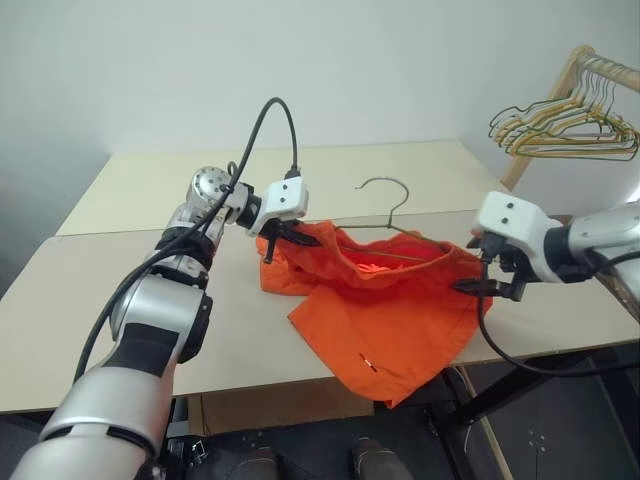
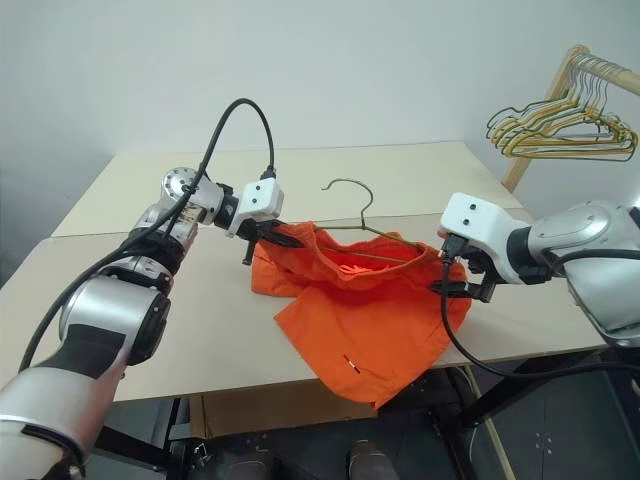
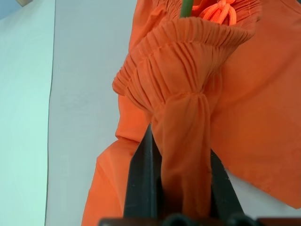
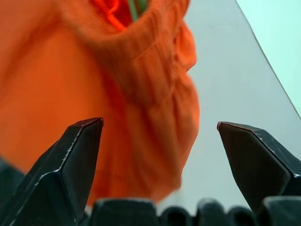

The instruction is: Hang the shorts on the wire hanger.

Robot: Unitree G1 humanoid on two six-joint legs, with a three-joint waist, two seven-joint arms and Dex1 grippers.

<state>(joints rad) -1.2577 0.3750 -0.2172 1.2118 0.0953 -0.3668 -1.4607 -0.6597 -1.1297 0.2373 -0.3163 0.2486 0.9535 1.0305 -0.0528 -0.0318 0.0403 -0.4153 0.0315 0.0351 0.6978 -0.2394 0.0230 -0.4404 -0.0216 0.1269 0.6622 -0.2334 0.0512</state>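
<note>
The bright orange shorts (image 1: 385, 320) lie on the table with one leg hanging over its front edge. The thin wire hanger (image 1: 385, 184) is threaded through the waistband, its hook sticking out toward the back. My left gripper (image 1: 284, 238) is shut on a bunched fold of the gathered waistband (image 3: 188, 75) at the shorts' left end and holds it lifted. My right gripper (image 1: 478, 266) is open around the shorts' right end, and cloth lies between its fingers (image 4: 77, 141). The waistband's right side (image 4: 155, 56) lies between them, not yet gripped.
A wooden rack (image 1: 560, 80) with a bunch of gold and pale hangers (image 1: 565, 130) stands at the back right, behind my right arm. Two pale tabletops (image 1: 150, 290) meet in a seam; the front edge runs under the shorts.
</note>
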